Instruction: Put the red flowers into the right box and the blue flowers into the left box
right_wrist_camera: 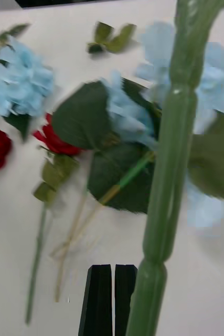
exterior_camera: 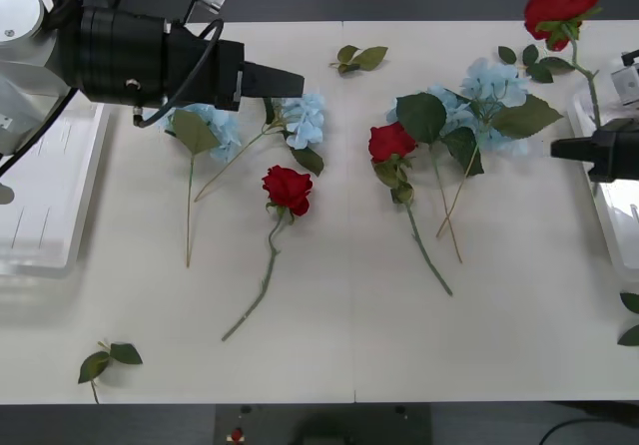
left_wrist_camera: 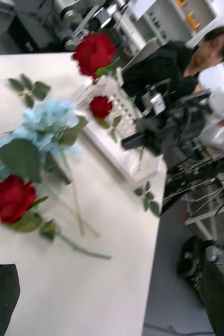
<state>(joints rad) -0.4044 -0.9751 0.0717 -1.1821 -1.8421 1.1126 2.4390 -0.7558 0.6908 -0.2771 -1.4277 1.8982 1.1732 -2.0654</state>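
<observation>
- Front view: white surface (exterior_camera: 349,335) carries two deep red roses (exterior_camera: 288,188) and two pairs of pale sky-blue fluffy flower clusters (exterior_camera: 477,96). The right gripper (exterior_camera: 564,150) holds a third red rose (exterior_camera: 560,2) upright by its green stem above the shallow white translucent right tray (exterior_camera: 624,240). The left gripper (exterior_camera: 285,78) hovers over the left-hand blue pair, beside the matching left tray (exterior_camera: 45,206).
- Right wrist view: black jaws are pressed together; the thick green stem (right_wrist_camera: 167,178) runs alongside them.
- Left wrist view: black jaws stand wide apart, empty; a red rose (left_wrist_camera: 100,106) lies in the right tray (left_wrist_camera: 138,165).
</observation>
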